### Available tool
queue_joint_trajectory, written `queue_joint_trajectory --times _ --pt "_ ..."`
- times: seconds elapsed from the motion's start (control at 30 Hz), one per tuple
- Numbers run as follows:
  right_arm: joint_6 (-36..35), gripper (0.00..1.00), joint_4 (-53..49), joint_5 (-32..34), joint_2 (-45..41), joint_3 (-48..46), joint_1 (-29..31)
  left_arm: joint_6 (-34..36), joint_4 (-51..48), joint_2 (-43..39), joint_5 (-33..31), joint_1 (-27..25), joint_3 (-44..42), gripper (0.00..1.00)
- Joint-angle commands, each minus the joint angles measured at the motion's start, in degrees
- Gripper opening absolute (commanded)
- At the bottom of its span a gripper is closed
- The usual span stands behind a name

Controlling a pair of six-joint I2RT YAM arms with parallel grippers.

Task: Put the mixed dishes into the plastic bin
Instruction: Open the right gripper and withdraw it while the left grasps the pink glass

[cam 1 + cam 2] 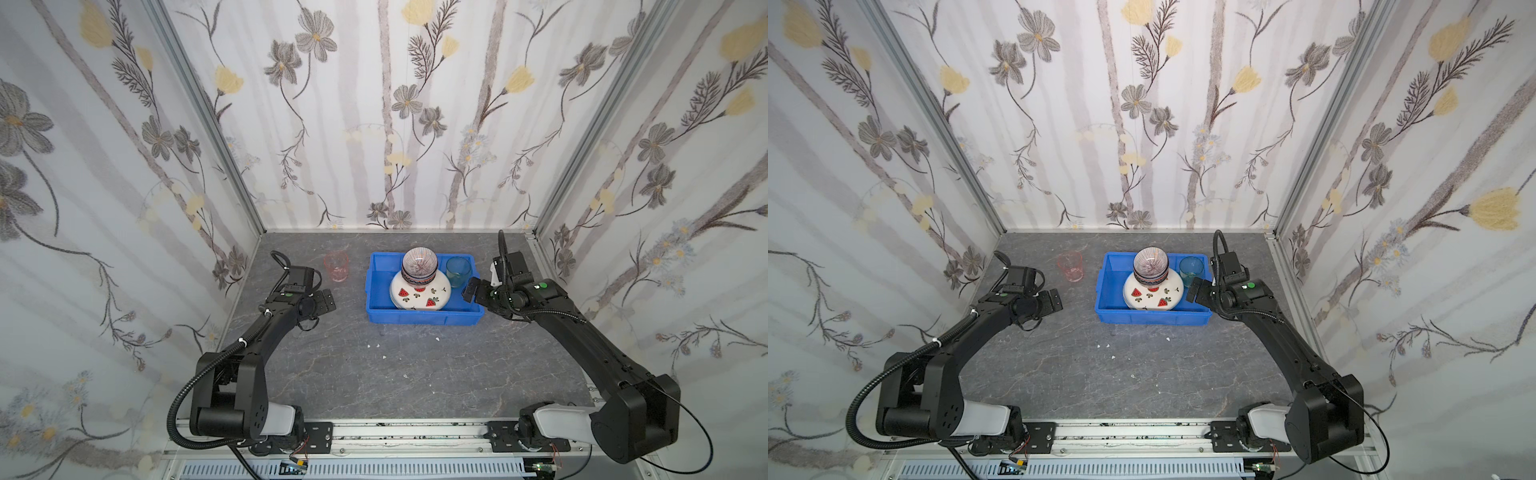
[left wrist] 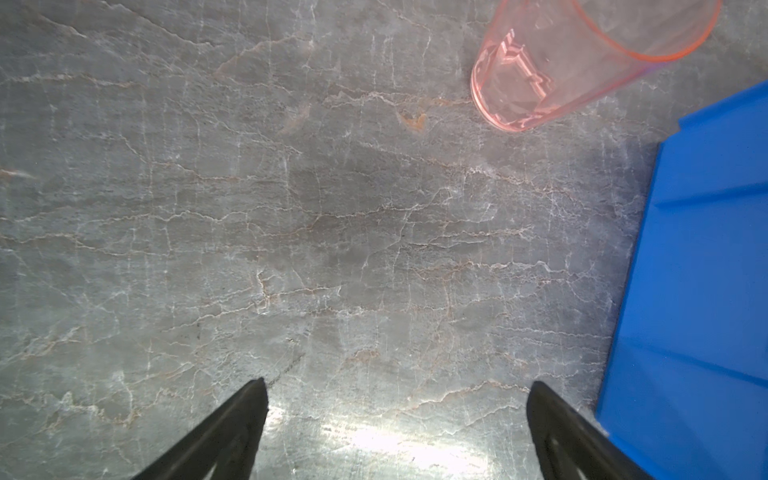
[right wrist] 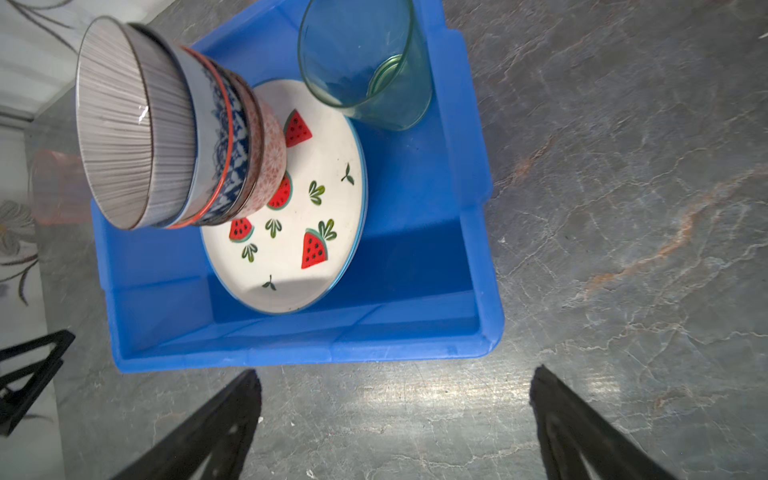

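Dishes sit mostly inside the blue bin [image 1: 424, 319], which you see toward the back of the grey marbled table [image 1: 374, 386] in both top views, slightly right of the middle. On the bin's floor lies the white plate with watermelon slices [image 1: 420, 298], and a stack of patterned bowls [image 1: 419, 266] stands on its far part, the top bowl lined with fine stripes. Your right wrist view shows that stack [image 3: 166, 133] rising above the bin's rim [image 3: 291, 345], with blue-white and orange-pink bowls lower down, all resting on the plate [image 3: 291, 257]. The green cup [image 1: 458, 271] stands upright in the bin's far right corner, just beside the plate; from the right wrist view [image 3: 365, 66] you cannot tell whether the 2 touch. Only 1 dish is outside: the pink cup [image 1: 336, 268] stands upright on the table, left of the bin and near its far left corner, apart from its wall. Your left wrist view catches this cup [image 2: 582, 62] and part of the bin's outer wall [image 2: 685, 291]. The left gripper [image 1: 328, 300] hovers over bare table between the pink cup and the table's front, its jaws spread wide and empty [image 2: 397, 386]. The right gripper [image 1: 471, 291] is at the bin's right rim near the front corner, jaws likewise wide apart with nothing between them [image 3: 395, 374].
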Motion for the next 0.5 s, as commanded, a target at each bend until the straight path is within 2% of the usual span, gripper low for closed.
queue_joint_trajectory --times 0.0,0.23,0.47 --pt "-3.88 1.00 4.31 -2.65 -2.38 -1.45 0.25 -4.98 0.20 2.53 1.46 0.18 3.26 1.00" --pt "-5.47 1.00 4.55 -2.85 -7.97 -4.36 0.26 -9.91 -4.12 14.31 0.28 0.44 20.20 1.00" --pt "-5.19 1.00 4.67 -1.77 -10.91 -7.43 0.19 -11.32 -10.88 28.73 -0.82 0.70 41.16 0.90"
